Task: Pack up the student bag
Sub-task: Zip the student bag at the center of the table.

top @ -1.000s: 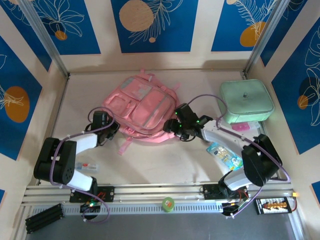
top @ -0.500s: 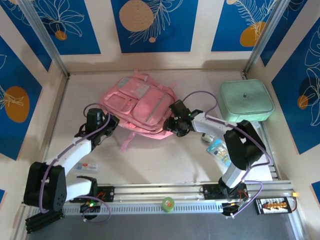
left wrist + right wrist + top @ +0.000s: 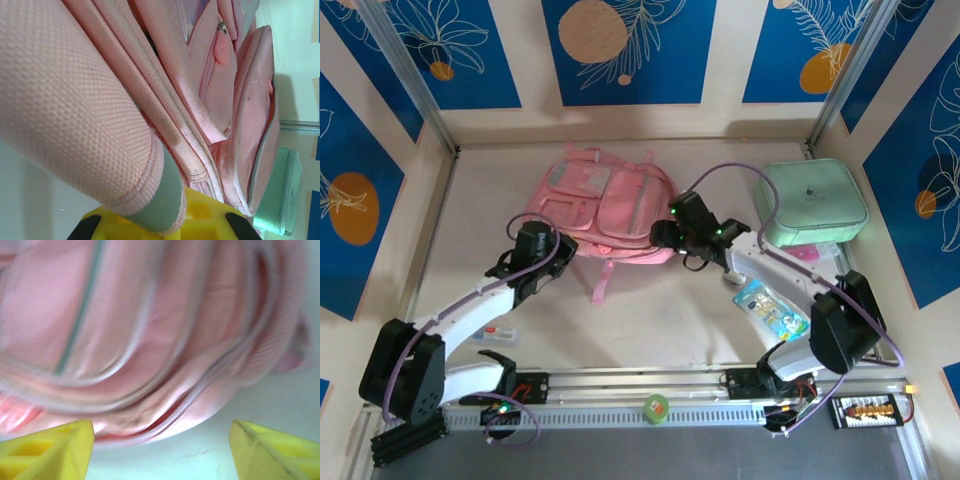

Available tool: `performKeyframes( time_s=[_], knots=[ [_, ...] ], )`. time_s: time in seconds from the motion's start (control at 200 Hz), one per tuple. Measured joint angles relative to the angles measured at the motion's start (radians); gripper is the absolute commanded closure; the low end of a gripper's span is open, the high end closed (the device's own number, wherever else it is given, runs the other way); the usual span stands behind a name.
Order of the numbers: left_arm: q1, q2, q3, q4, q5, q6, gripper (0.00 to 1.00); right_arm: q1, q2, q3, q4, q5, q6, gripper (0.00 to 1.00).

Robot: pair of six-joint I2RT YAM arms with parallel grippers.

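Packing looks barely begun: the bag (image 3: 605, 205) lies flat on the table (image 3: 650, 320), just past its middle toward 12 o'clock, and I judge that nothing has gone into it yet. The mint case (image 3: 813, 200) sits well apart at 2 o'clock, a printed packet (image 3: 770, 307) lies at 4 o'clock, and a small flat item (image 3: 496, 336) rests at 8 o'clock, all outside the bag. What is left, as I read it, is to get an opening, load these things and zip up. Whether the main compartment is open cannot be told; the left wrist view shows only a dark gap between fabric layers. The bag is soft pink weave, slumped, with grey-trimmed front pockets facing up, a pink zip pull, and one strap (image 3: 603, 281) trailing toward 6 o'clock. The left gripper (image 3: 536, 252) is at the bag's 8 o'clock edge; a padded, grey-tipped strap end lies across its yellow base, and its jaws are clamped on it. The right gripper (image 3: 160, 450) is at the bag's 3 o'clock edge, jaws wide apart, with the bag's rim just beyond them.
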Motion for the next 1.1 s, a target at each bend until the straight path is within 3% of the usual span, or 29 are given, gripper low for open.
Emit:
performKeyframes(
  time_s=[0.08,0.25,0.57,0.765,1.095],
  knots=[
    [-0.019,0.013,0.004,0.003,-0.018,-0.013,1.00,0.102,-0.011,0.001,0.001,0.012,-0.013,0.29],
    [-0.042,0.037,0.018,0.024,-0.033,-0.021,1.00,0.259,0.084,0.043,-0.003,0.064,-0.028,0.43],
    [-0.043,0.035,0.027,0.016,-0.033,-0.023,1.00,0.314,0.300,0.164,0.023,0.129,-0.067,0.70],
    [-0.043,0.023,0.035,0.006,-0.037,-0.019,1.00,0.327,0.414,0.305,-0.024,0.209,-0.072,0.74],
    [-0.043,0.023,0.035,0.005,-0.040,-0.019,1.00,0.331,0.444,0.354,-0.106,0.301,-0.016,0.69]
  ],
)
